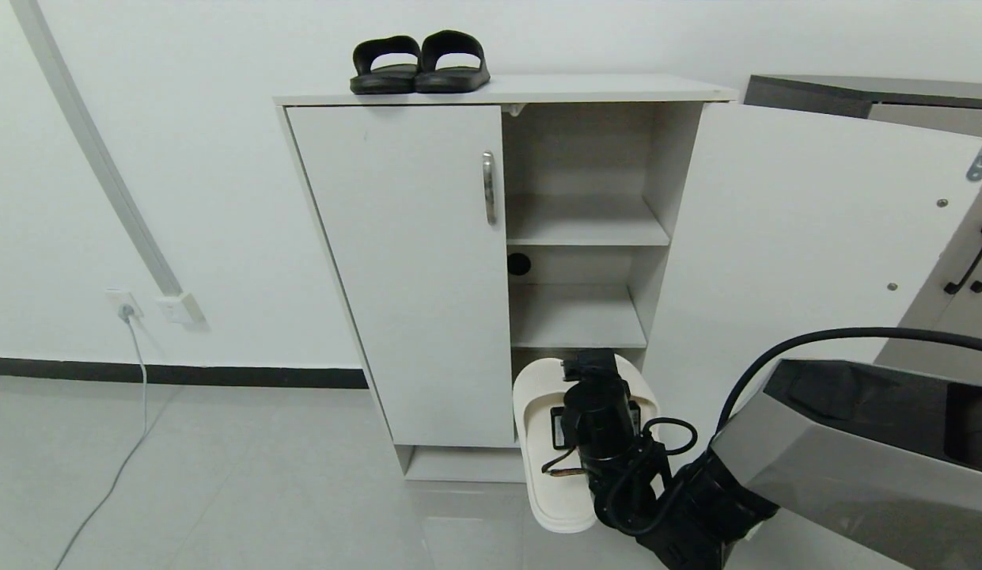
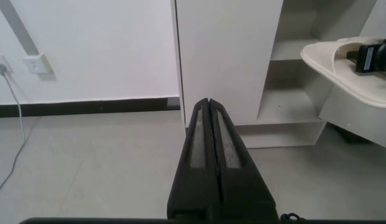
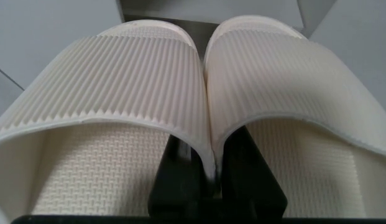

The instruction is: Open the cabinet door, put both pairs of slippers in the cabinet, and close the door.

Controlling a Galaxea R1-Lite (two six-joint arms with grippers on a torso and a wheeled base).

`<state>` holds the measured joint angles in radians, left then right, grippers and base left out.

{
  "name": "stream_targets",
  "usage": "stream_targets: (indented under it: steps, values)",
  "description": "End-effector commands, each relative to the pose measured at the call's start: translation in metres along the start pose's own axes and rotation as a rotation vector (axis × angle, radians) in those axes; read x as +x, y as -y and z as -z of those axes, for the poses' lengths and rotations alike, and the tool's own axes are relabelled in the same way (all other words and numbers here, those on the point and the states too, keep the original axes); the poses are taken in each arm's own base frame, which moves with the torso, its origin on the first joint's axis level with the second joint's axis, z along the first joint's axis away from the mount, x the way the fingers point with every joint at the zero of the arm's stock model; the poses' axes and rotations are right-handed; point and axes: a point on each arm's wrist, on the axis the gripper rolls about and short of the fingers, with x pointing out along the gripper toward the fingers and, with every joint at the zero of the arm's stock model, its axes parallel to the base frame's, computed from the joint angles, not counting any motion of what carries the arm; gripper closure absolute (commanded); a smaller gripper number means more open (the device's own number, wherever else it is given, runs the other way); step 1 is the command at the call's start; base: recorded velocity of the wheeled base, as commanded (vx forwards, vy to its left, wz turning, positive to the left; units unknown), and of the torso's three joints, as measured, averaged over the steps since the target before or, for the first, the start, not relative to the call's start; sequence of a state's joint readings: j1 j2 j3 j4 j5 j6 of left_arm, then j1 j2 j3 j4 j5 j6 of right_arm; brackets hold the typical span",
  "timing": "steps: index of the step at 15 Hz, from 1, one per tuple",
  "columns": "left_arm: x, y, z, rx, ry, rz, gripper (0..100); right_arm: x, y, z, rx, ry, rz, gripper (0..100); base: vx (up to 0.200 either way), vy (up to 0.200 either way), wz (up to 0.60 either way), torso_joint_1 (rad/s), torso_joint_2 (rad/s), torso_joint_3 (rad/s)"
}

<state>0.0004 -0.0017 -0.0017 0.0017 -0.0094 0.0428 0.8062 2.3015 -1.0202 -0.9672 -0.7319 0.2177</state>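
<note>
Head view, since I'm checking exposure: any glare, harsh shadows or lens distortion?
Head view: soft even light, no hard shadows; cabinet sides lean inward toward the floor, a wide-angle effect; mild sheen on the floor. Right wrist view: white slippers evenly lit, right gripper dark between them.

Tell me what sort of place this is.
Probably an entryway, or a bare room staged as one: a white shoe cabinet with shelves, black slippers on top, cream slippers at its open side, and a tiled floor.

Open right compartment (image 1: 578, 317) beside closed left door (image 1: 403, 269)
</note>
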Motion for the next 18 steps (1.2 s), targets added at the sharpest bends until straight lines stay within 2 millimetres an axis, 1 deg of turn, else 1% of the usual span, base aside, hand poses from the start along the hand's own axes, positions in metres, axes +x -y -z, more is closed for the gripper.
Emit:
stream_targets:
  steps: [1, 5, 10, 12, 15, 18]
  values:
    - [0.0, 0.0, 0.0, 0.0, -0.003, -0.001, 100, 0.0, 0.0, 0.001, -0.001, -0.001, 0.001, 100, 0.0, 0.0, 0.0, 0.0, 0.0, 0.0]
    - [0.0, 0.0, 0.0, 0.0, -0.003, 0.002, 100, 0.003, -0.001, 0.008, -0.012, -0.013, 0.002, 100, 0.0, 0.0, 0.0, 0.003, 0.0, -0.11]
    - [0.0, 0.0, 0.0, 0.002, -0.003, 0.002, 100, 0.005, -0.002, 0.008, -0.004, -0.005, 0.0, 100, 0.0, 0.0, 0.0, 0.003, 0.0, -0.195]
    - [0.0, 0.0, 0.0, 0.0, -0.003, 0.0, 100, 0.006, -0.002, 0.011, -0.008, -0.01, 0.003, 100, 0.0, 0.0, 0.0, 0.005, 0.0, -0.198]
    - [0.0, 0.0, 0.0, 0.0, -0.002, 0.002, 100, 0.014, 0.0, 0.017, -0.011, 0.007, 0.012, 100, 0.0, 0.0, 0.0, 0.002, 0.0, -0.196]
    - [0.0, 0.0, 0.0, -0.006, -0.002, 0.0, 100, 0.029, 0.003, 0.022, -0.017, 0.085, 0.027, 100, 0.0, 0.0, 0.0, 0.003, 0.0, -0.058]
